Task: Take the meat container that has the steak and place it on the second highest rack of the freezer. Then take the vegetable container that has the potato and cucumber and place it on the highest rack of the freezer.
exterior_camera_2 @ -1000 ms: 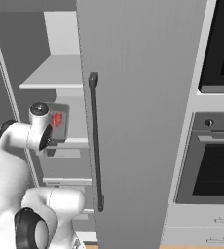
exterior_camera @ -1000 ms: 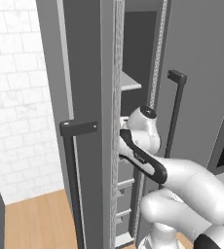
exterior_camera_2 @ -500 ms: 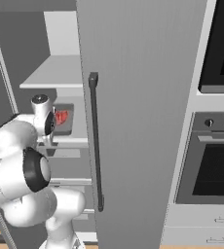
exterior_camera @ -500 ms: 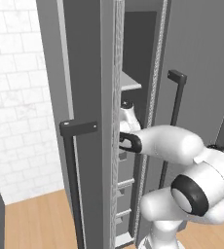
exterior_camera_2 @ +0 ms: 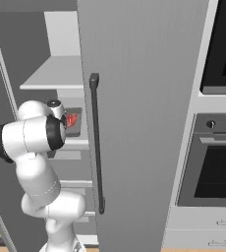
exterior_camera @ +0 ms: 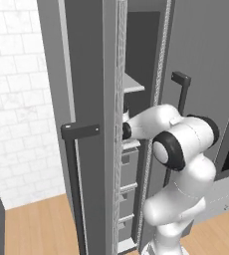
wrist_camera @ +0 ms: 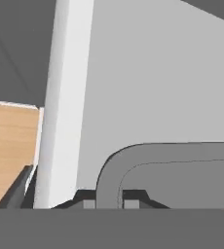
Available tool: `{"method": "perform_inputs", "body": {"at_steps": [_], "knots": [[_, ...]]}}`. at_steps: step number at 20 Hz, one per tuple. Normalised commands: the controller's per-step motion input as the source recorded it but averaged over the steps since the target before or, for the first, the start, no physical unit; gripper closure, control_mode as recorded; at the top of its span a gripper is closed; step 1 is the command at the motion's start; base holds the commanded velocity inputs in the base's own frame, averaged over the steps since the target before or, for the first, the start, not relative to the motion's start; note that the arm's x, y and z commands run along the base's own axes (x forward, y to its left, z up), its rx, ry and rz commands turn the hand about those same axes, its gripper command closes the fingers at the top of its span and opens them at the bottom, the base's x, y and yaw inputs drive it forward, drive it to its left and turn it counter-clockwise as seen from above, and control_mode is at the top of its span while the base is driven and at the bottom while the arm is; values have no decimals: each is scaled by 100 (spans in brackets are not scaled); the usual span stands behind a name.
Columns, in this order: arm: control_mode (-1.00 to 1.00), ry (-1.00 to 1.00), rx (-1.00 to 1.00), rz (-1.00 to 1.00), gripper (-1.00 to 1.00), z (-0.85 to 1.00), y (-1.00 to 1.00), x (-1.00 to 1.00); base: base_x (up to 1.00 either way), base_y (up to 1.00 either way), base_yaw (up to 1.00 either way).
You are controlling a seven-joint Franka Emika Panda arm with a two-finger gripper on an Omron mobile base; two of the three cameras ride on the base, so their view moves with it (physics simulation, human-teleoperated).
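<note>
One steak (exterior_camera_2: 71,119), a small red slab, lies in one grey meat container (exterior_camera_2: 75,122) that rests on the second shelf (exterior_camera_2: 76,143) of the freezer (exterior_camera_2: 134,98), toward the shelf's front edge and close to the closed door's inner edge. Above it is the one highest rack (exterior_camera_2: 53,78), a flat light grey shelf. Below the second shelf, light grey drawers (exterior_camera: 127,194) are stacked inside the cabinet.

In the hand view the container's rounded grey rim (wrist_camera: 133,168) curves between the two dark fingertips (wrist_camera: 132,198), with the pale shelf surface spreading beyond it. The claw (wrist_camera: 110,200) is clamped nearly shut on that rim, the tips set on either side of the thin wall; the lower edge of the picture cuts off the contact, so the grip looks firm but is only partly seen.

Each freezer door carries one long dark bar handle (exterior_camera_2: 96,142). Two black-fronted ovens (exterior_camera_2: 215,162) stand to the right, one above the other.
</note>
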Motion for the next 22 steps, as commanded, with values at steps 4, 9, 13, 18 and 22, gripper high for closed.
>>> {"method": "perform_inputs", "body": {"at_steps": [4,9,13,18,22], "knots": [[-100,-2,2,0,100,-57,-2,72,0,0,0],[-100,-6,1,0,-100,-36,0,55,0,0,0],[-100,-29,9,0,-100,-39,-18,2,0,0,0],[-100,-61,28,0,-100,-19,-42,-70,0,0,0],[-100,-56,32,0,-100,6,-51,-92,0,0,0]]}}
